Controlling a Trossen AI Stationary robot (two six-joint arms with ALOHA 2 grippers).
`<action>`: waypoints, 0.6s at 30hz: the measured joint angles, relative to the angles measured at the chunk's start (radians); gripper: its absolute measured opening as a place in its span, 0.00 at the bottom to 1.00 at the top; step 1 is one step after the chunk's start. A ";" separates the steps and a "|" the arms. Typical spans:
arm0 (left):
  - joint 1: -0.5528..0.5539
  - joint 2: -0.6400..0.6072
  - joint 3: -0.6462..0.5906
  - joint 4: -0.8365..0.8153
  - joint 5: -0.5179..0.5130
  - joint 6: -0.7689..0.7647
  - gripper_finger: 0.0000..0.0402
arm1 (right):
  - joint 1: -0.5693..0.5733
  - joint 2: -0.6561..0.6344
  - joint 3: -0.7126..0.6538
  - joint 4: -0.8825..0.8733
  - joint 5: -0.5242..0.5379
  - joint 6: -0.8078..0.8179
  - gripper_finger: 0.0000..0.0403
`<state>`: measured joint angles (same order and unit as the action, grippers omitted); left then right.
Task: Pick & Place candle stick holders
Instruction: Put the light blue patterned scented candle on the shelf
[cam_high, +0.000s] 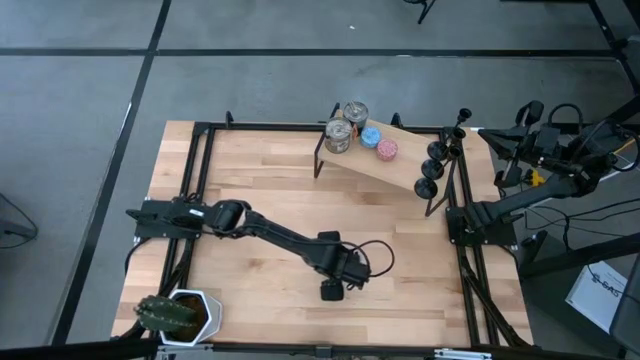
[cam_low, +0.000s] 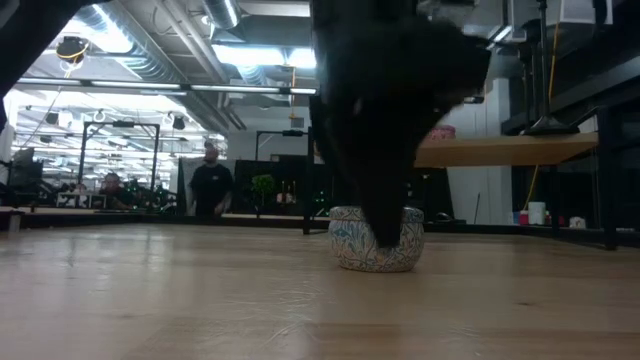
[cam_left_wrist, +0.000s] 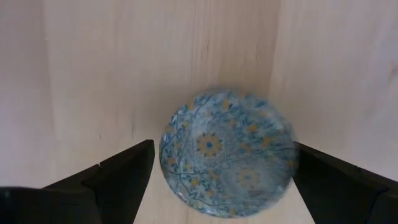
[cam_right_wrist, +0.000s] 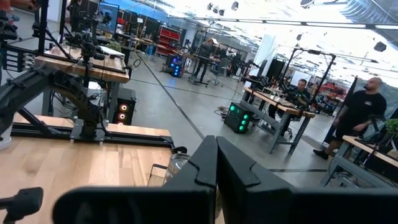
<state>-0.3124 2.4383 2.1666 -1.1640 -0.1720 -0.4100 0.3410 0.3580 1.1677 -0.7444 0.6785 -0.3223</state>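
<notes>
Holders (cam_high: 436, 165) stand upright in a row at the shelf's (cam_high: 400, 170) end, at two o'clock from the left gripper (cam_high: 332, 291), well apart. That gripper hangs wide open straddling a patterned bowl (cam_left_wrist: 229, 154), seemingly empty. Right gripper (cam_right_wrist: 216, 163), fingers pressed together, waits off the table's right edge, nearer the holders. Cans (cam_high: 346, 126) and discs (cam_high: 378, 142) sit on the shelf.
</notes>
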 joint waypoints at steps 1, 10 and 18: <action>0.000 0.009 0.000 -0.008 0.005 0.004 0.90 | 0.000 0.000 0.000 0.000 0.000 0.000 0.01; 0.001 0.035 0.000 -0.007 0.003 0.013 0.89 | 0.000 0.000 0.000 0.000 0.000 0.000 0.01; 0.000 0.035 0.000 -0.005 -0.005 0.001 0.76 | 0.000 0.000 0.000 0.000 0.000 0.000 0.01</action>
<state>-0.3125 2.4729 2.1666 -1.1695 -0.1769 -0.4088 0.3410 0.3579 1.1675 -0.7444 0.6785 -0.3222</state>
